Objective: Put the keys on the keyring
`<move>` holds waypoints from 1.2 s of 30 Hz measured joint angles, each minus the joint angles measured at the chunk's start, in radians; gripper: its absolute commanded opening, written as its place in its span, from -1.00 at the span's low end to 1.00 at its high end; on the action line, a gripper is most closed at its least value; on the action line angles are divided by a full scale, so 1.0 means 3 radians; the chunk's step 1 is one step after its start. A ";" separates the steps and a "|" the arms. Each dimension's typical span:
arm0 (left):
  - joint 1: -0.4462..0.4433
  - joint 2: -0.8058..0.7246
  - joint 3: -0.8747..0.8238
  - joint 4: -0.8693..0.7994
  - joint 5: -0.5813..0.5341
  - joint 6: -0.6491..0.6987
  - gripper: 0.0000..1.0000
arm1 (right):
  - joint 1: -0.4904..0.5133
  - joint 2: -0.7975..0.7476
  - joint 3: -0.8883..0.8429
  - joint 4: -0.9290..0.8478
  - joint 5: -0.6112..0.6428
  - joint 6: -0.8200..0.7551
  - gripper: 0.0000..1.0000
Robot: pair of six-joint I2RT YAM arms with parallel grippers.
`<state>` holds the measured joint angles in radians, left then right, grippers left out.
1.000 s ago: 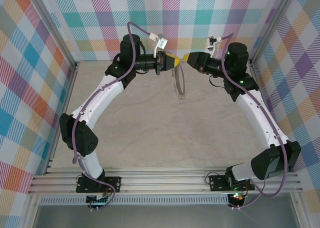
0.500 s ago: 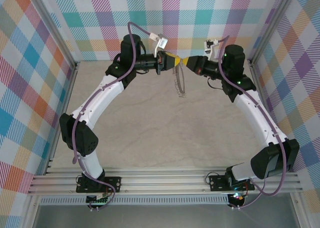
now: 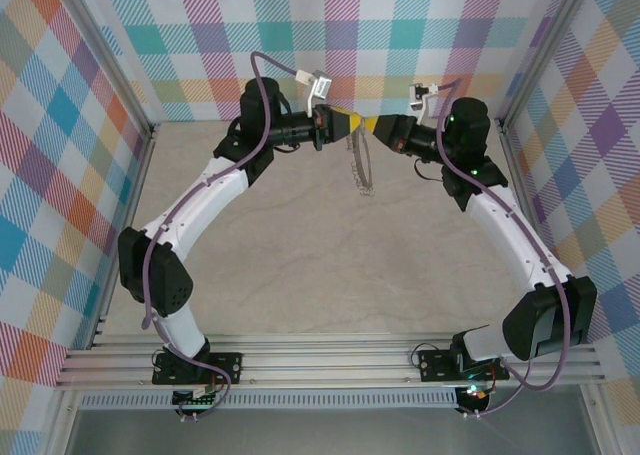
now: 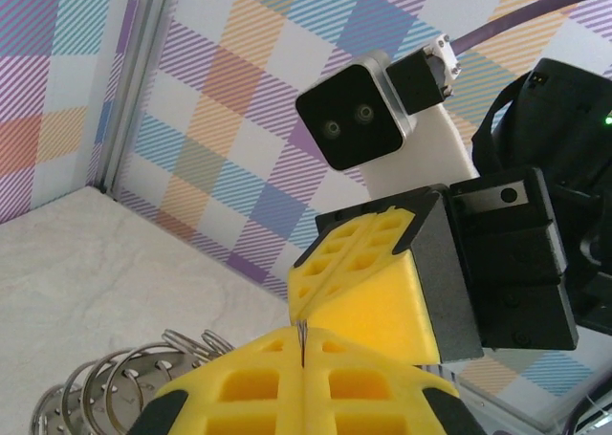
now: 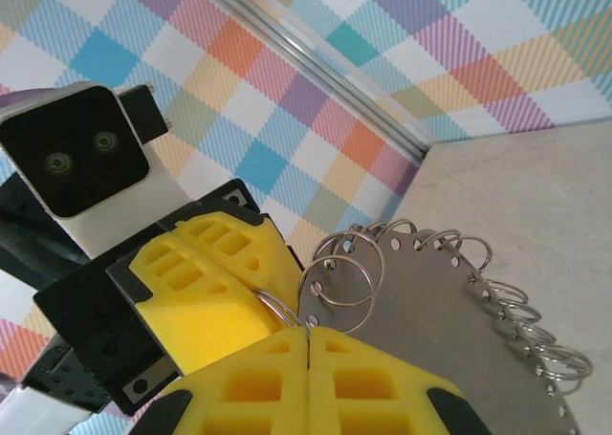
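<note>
Plaid walls point(image 3: 400, 35) in pastel checks close in a pale stone-patterned table point(image 3: 300, 255), above whose far end the two arms meet tip to tip. Held in the air between them, the keyring point(image 3: 360, 170) hangs edge-on in the top view, a flat grey round fringed with small silvery rings point(image 5: 344, 277). The left gripper point(image 3: 352, 125) is pressed together on its thin rim, and the right gripper point(image 3: 374, 127) is likewise closed, one small ring caught at the seam of its yellow tips.
</note>
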<state>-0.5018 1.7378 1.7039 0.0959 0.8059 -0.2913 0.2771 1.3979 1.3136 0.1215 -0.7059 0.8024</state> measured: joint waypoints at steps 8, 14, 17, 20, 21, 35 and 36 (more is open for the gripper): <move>-0.0003 -0.0081 -0.0258 0.0539 -0.0156 -0.0364 -1.00 | 0.0018 0.0001 -0.0089 0.0331 -0.0066 0.0197 -0.71; -0.0003 -0.0081 -0.0345 0.0872 -0.0361 -0.0631 -1.00 | 0.0074 0.0011 -0.0245 0.0430 -0.0085 0.0319 -1.00; 0.0001 -0.0081 -0.0350 0.1035 -0.0474 -0.0716 -1.00 | 0.0104 0.0013 -0.0308 0.0427 -0.0107 0.0333 -1.00; 0.0001 -0.0081 -0.0351 0.1130 -0.0528 -0.0755 -1.00 | 0.0104 0.0013 -0.0333 0.0427 -0.0120 0.0338 -1.00; 0.0001 -0.0081 -0.0354 0.1166 -0.0546 -0.0776 -1.00 | 0.0104 0.0013 -0.0334 0.0430 -0.0122 0.0343 -1.00; 0.0001 -0.0081 -0.0430 0.1339 -0.0559 -0.0871 -1.00 | 0.0020 -0.0435 -0.0423 0.0468 0.0114 0.0108 -0.16; 0.0000 -0.0081 -0.0430 0.1356 -0.0559 -0.0891 -1.00 | 0.0013 -0.0465 -0.0411 0.0481 0.0137 0.0066 -0.12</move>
<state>-0.5018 1.7134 1.5749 0.5026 0.6380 -0.5587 0.2810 1.2583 1.1904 0.2657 -0.6647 0.8223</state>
